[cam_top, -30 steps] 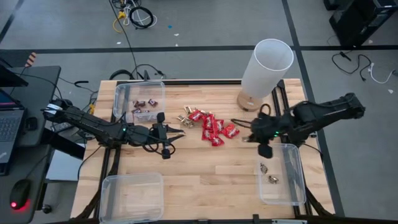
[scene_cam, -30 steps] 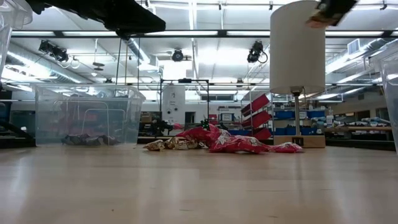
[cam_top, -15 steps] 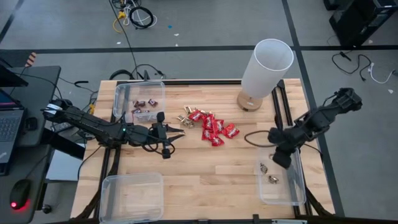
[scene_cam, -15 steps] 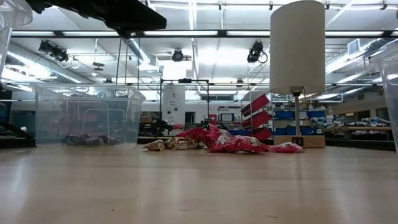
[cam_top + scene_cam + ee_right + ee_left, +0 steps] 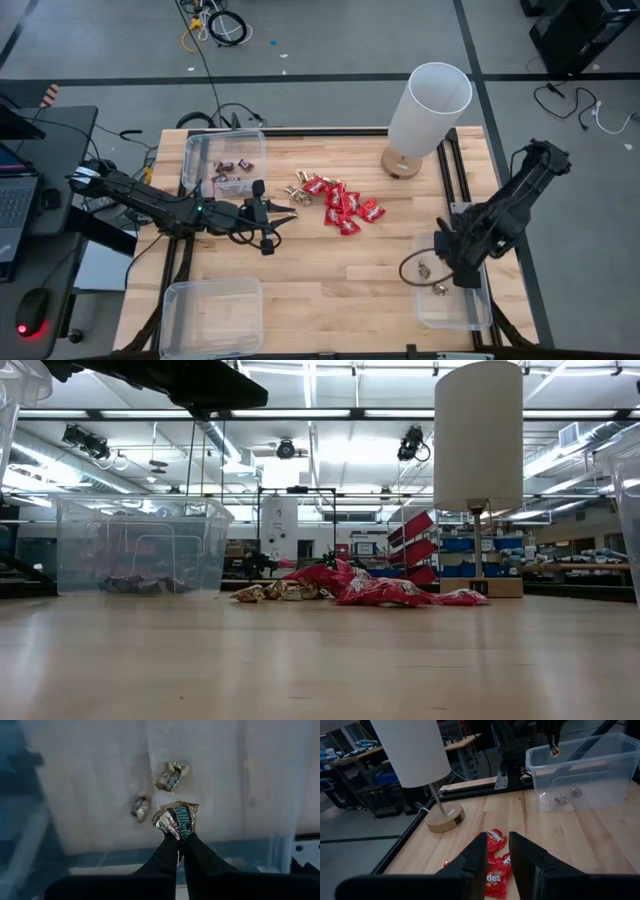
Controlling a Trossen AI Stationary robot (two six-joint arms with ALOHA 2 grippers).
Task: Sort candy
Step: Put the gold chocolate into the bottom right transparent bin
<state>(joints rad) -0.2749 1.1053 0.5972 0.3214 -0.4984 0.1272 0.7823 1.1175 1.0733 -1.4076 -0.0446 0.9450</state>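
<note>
Now a gold-foil candy [image 5: 176, 820] sits pinched between the tips of the right gripper [image 5: 178, 836], hanging above the floor of the clear bin [image 5: 478, 300] at the right edge of the surface, where two more gold pieces [image 5: 170, 775] already lie, while red packets [image 5: 345, 208] and gold ones wait in the middle pile. Likely risk: the hold is only on the wrapper's edge, so a crinkly foil could cling to one finger at release or drop outside the wall. Right arm bends down over the bin; the left gripper [image 5: 496, 852] hovers near the pile, fingers narrowly parted, holding nothing.
</note>
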